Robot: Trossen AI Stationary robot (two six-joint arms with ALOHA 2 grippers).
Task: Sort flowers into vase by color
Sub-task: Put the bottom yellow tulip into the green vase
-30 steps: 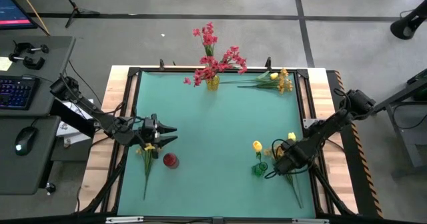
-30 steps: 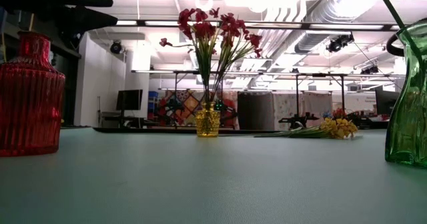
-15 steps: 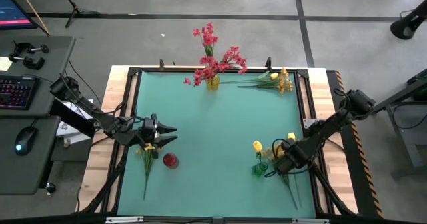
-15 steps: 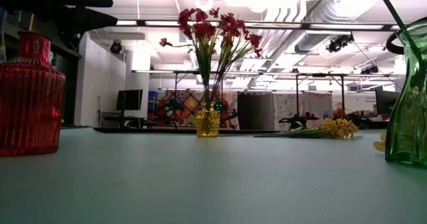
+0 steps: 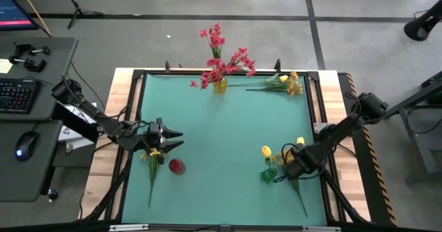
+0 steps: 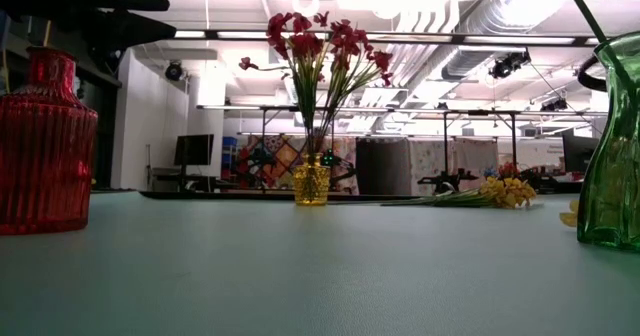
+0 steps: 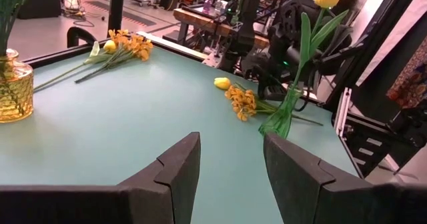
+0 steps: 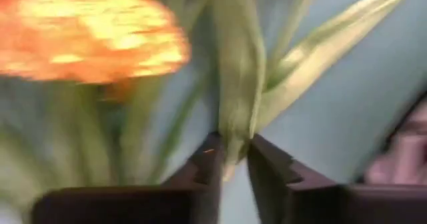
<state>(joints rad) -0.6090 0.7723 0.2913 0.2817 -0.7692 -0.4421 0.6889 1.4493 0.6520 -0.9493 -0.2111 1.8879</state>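
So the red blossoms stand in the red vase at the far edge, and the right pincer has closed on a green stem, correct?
Not quite. The low view shows the red blossoms standing in a yellow vase at the far edge; the red vase stands empty near the front. The rest holds: in the right wrist view, the right pincer is closed on a green stem.

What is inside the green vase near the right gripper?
The green vase holds one yellow tulip, its stem standing in the neck. The stem's lower end is not clearly visible through the glass. Orange-yellow flowers lie on the table beside the vase, not in it.
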